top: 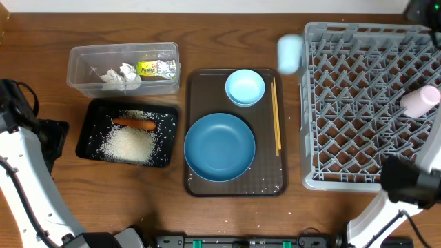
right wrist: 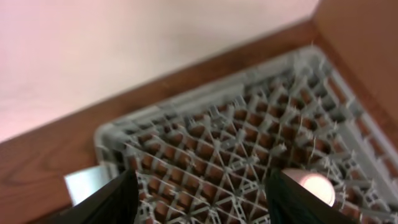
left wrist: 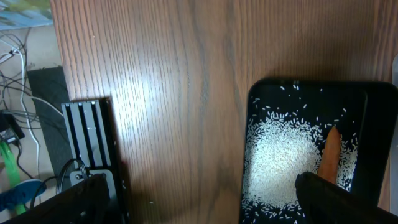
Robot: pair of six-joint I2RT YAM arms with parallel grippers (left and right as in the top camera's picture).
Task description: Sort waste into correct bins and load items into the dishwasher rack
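— What rests on the wooden table (top: 124,200)?
— Several things. A clear box (top: 76,76) sits toward the far-left corner, and a black tray (top: 86,131) lies just in front of it.
— And further right?
— A brown serving tray (top: 269,176) lies mid-table. Beside it, a grey rack (top: 344,103) fills the right side, up near the far edge.

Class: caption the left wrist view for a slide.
Loose white rice grains and a small orange carrot in a shallow black rectangular tray.

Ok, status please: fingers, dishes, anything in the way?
Left fingers, right fingers open, empty. Pinkish cup in rack. Blue dish, bowl, chopsticks on brown tray. Nothing blocking.
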